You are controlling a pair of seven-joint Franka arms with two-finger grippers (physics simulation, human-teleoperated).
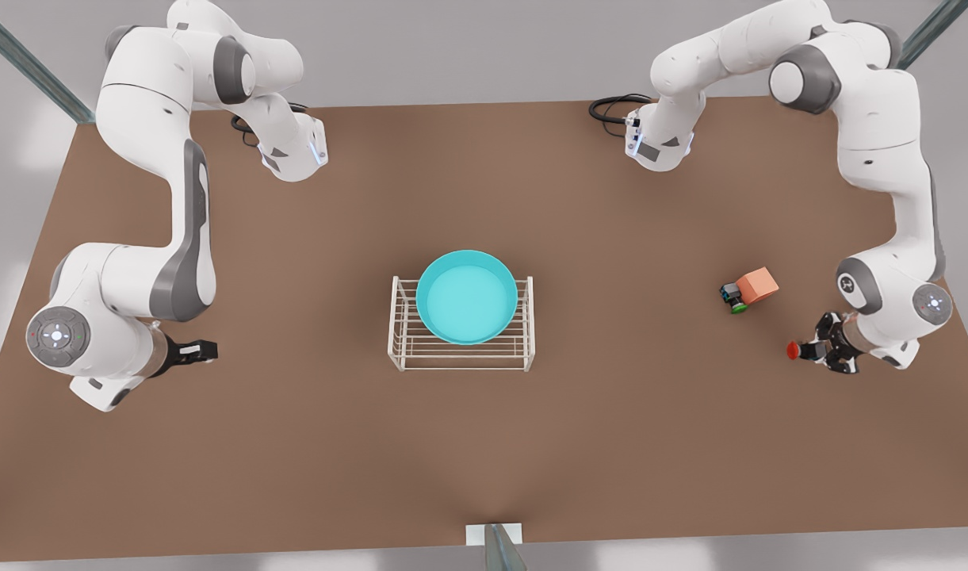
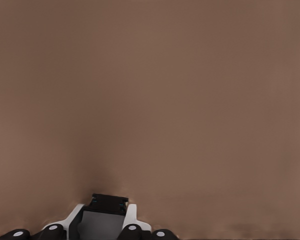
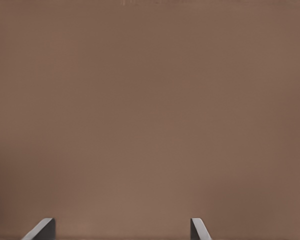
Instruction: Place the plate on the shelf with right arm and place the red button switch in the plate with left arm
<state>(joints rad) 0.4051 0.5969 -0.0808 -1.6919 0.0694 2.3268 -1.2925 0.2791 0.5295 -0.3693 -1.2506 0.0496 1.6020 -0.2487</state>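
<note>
On the shelf (image 1: 461,349), well apart from both grippers, the plate (image 1: 467,297) already sits. Left to do: the left gripper (image 1: 809,350), at the front view's right, clamps the red button switch (image 1: 793,350), yet to reach the plate. The right gripper (image 1: 206,350) waits, fingers spread. The switch's body is largely hidden between the fingers.

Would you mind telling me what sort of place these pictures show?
Likely a simulated robot workbench: a bare brown table, a plate on a small wire shelf, and plain grey surroundings.
</note>
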